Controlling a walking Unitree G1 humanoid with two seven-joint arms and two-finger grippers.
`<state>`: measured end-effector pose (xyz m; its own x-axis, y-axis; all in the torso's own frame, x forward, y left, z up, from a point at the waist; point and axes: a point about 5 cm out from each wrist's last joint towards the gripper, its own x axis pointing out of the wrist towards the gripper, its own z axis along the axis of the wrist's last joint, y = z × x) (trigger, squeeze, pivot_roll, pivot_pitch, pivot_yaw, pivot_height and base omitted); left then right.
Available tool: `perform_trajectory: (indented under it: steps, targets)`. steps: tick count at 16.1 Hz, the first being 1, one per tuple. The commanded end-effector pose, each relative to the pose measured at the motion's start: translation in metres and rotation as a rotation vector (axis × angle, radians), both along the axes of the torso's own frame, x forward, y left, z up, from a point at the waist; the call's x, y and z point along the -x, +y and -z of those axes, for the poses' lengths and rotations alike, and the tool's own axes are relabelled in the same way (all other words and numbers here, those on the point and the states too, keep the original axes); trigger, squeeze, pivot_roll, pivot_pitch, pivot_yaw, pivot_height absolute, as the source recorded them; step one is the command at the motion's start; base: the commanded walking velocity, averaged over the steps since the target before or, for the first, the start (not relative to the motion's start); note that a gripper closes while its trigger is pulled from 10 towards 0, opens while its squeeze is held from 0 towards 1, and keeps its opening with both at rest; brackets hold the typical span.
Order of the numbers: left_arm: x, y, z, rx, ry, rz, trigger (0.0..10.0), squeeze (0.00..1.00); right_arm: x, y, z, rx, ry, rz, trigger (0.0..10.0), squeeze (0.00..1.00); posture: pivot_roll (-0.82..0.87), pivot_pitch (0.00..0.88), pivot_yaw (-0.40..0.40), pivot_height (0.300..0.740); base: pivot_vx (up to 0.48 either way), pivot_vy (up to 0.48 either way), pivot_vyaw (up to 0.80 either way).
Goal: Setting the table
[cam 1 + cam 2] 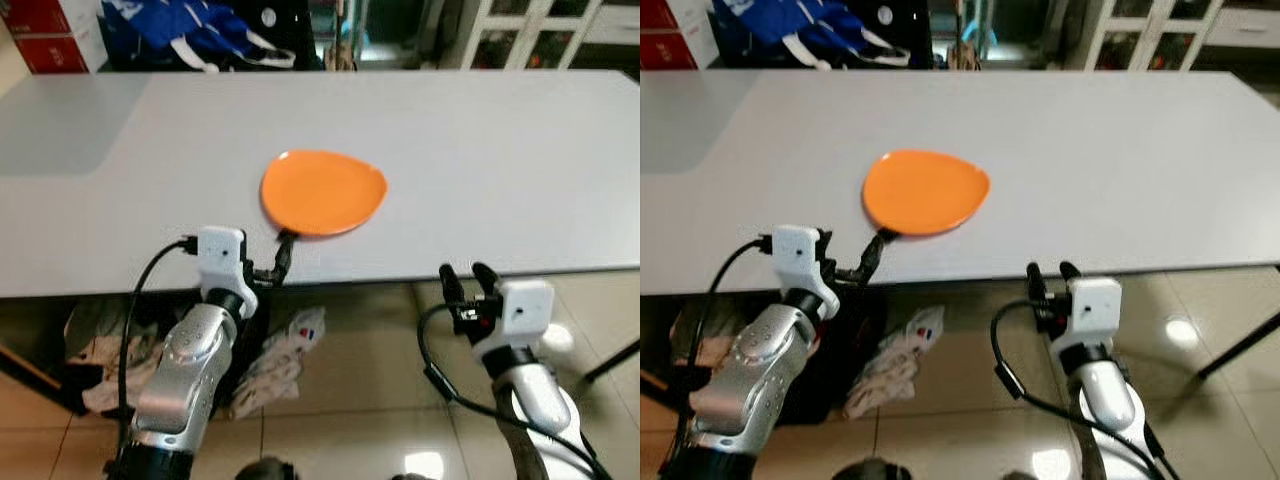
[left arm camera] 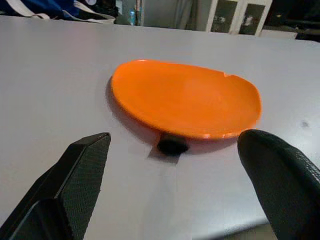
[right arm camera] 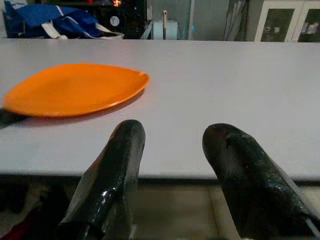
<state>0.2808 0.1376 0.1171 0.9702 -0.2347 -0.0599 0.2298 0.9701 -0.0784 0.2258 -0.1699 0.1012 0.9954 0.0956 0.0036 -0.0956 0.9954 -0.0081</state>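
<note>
**Orange plate near the front edge, both grippers close by**

Left eye view: An orange plate point(image 1: 323, 191) lies flat on the big grey worktop point(image 1: 480, 170), close to the front edge. The left gripper point(image 1: 283, 252) reaches over that edge. Its tip sits right at the near rim of the plate. The right gripper point(image 1: 468, 282) is lower, in front of the worktop edge and off to the right of the plate, well apart from it. A blue bag point(image 1: 190, 30) and red boxes point(image 1: 55, 35) sit behind the far side. Some cloth things point(image 1: 275, 360) lie on the floor point(image 1: 370, 400) under the worktop.

Right eye view: The same scene is seen. The right gripper's two black fingers point(image 1: 1034, 276) stand side by side with a small gap.

Left wrist view: The left gripper's fingers point(image 2: 80, 175) are wide apart and hold nothing. The plate lies just ahead, between them. A small black bit point(image 2: 172, 145) shows under the near rim.

Right wrist view: The right gripper's fingers point(image 3: 117, 170) are apart and hold nothing. The plate lies ahead and off to the side on the worktop.
</note>
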Motion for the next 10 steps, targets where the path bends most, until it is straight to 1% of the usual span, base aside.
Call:
perform_trajectory:
  steps: [1, 5, 6, 8, 10]
  targets:
    - [-0.003, 0.005, 0.0, 0.004, 0.009, -0.018, 10.0, 0.0, 0.002, 0.001, -0.002, 0.006, -0.002, 0.002, 10.0, 0.0, -0.07, 0.0, 0.034, 0.74, 0.0, 0.428, 0.0]
    - [-0.009, 0.005, 0.0, 0.006, 0.02, -0.037, 10.0, 0.0, 0.007, 0.0, 0.002, 0.005, 0.013, 0.009, 10.0, 0.0, -0.08, 0.0, 0.033, 0.74, 0.0, 0.461, 0.0]
    - [-0.012, 0.005, -0.001, -0.02, 0.009, -0.049, 10.0, 0.0, 0.008, 0.0, 0.002, 0.004, 0.015, 0.009, 10.0, 0.0, -0.09, 0.0, 0.033, 0.74, 0.0, 0.48, 0.0]
    - [-0.02, 0.006, -0.006, -0.003, -0.003, -0.075, 10.0, 0.0, 0.01, -0.001, 0.003, 0.006, 0.02, 0.015, 10.0, 0.0, -0.09, 0.0, 0.037, 0.74, 0.0, 0.0, 0.0]
    - [-0.02, 0.004, -0.007, -0.01, -0.017, -0.063, 10.0, 0.0, 0.011, -0.002, 0.003, 0.011, 0.022, 0.021, 10.0, 0.0, -0.1, 0.0, 0.039, 0.74, 0.0, 0.0, 0.0]
